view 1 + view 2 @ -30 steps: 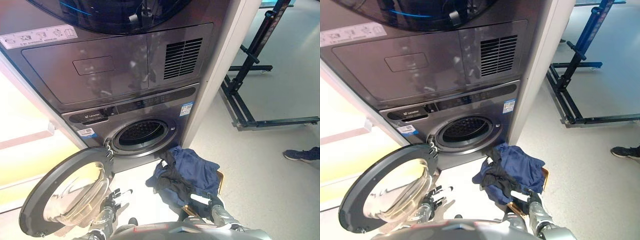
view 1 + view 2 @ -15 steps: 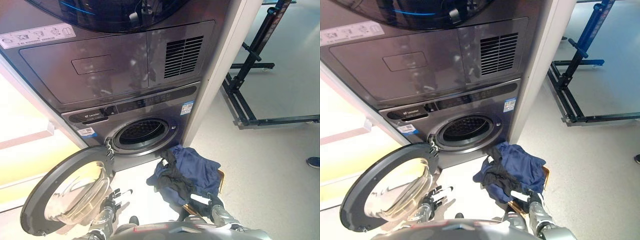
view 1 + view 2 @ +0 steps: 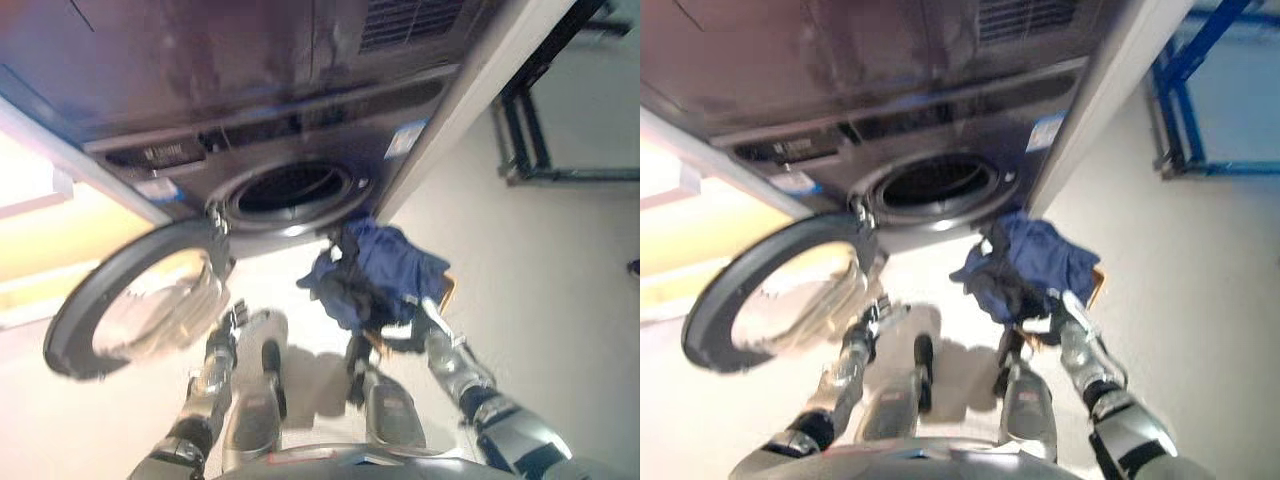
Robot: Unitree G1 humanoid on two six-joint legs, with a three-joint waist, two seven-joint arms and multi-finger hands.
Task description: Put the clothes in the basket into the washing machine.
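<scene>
1. The washing machine is shown with its round door swung fully open to the left; the dark drum opening is exposed.
2. The clothes, a crumpled heap of navy and black fabric, are piled on the basket, which stands on the floor just right of the drum opening.
3. The right hand is positioned at the heap's near edge; whether it has hold of anything cannot be told.
4. The left hand is held empty below the door, fingers relaxed.
</scene>
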